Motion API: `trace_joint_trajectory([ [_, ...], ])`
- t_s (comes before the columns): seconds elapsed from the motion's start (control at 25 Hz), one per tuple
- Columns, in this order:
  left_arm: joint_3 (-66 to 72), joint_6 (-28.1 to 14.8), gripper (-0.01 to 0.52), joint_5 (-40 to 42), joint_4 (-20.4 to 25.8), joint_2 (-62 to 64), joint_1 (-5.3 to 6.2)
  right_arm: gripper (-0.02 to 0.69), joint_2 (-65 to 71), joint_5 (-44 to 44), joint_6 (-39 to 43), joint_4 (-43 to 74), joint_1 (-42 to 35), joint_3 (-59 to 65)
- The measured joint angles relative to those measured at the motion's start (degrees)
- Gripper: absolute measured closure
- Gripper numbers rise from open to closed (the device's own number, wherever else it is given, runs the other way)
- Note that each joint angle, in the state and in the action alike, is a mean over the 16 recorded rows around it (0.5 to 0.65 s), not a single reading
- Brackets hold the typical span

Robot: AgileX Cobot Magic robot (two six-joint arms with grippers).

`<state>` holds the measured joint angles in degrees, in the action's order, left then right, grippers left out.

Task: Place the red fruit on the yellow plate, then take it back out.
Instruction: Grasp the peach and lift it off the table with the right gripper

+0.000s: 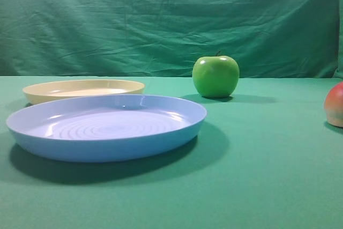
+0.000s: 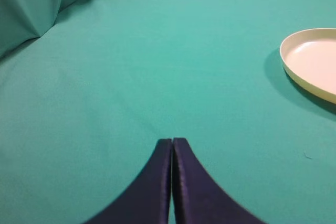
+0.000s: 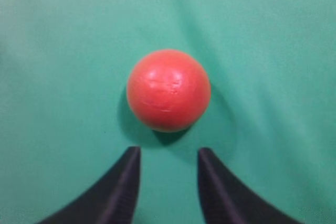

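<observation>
Fruit (image 3: 168,90) looks round, glossy red, resting on green cloth (image 3: 63,51).

I see a red fruit (image 3: 168,90) fading to pale yellow below, a cream-yellow plate (image 1: 83,89), a light-blue plate (image 1: 107,127) with ringed centre, a shiny green apple (image 1: 215,76), green table (image 1: 268,175) cloth.

The high view looks low across the table (image 1: 268,186); wrist views look down, sharing plate (image 1: 83,89) and fruit (image 1: 335,104).
</observation>
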<state>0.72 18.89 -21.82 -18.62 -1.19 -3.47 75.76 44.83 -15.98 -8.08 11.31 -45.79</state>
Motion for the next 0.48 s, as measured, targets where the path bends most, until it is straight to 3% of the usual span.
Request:
trace_joint_trajectory([
  [0.2, 0.00, 0.00, 0.514, 0.00, 0.00, 0.00, 0.00, 0.044, 5.11, -4.39, -0.23, 0.00, 0.00, -0.06],
  [0.48, 0.00, 0.00, 0.514, 0.00, 0.00, 0.00, 0.00, 0.019, 12.09, -10.53, -0.33, -0.39, 0.15, -0.29],
])
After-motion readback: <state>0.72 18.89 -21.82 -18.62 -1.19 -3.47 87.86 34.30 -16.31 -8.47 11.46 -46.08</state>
